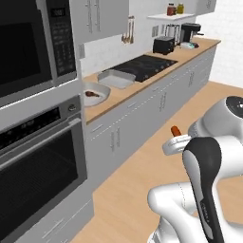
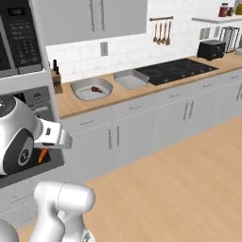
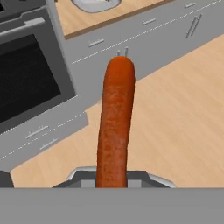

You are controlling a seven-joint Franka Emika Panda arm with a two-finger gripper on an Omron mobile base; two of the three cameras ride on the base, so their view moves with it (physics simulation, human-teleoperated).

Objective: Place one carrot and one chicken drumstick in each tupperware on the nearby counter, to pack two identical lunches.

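An orange carrot (image 3: 116, 122) stands up from between the fingers of my gripper (image 3: 114, 178), which is shut on it. The hand hangs over the wooden floor, in front of the cabinets; the carrot's tip (image 1: 175, 130) pokes up beside the wrist. On the light wood counter (image 2: 137, 92) sits the wide bowl-like tupperware (image 2: 82, 91) with a dark red chicken drumstick (image 2: 96, 88) in it. The smaller rectangular tupperware (image 2: 130, 79) lies just to its right, with nothing seen inside. In the left base view the same two are the bowl-like tupperware (image 1: 100, 88) and the rectangular tupperware (image 1: 116, 78).
A wall oven (image 1: 38, 161) and a microwave (image 1: 28, 42) stand left of the counter. A black stovetop (image 2: 172, 70) lies beyond the containers, a toaster (image 2: 210, 48) farther on. Open wooden floor (image 2: 179, 179) spreads before the cabinets.
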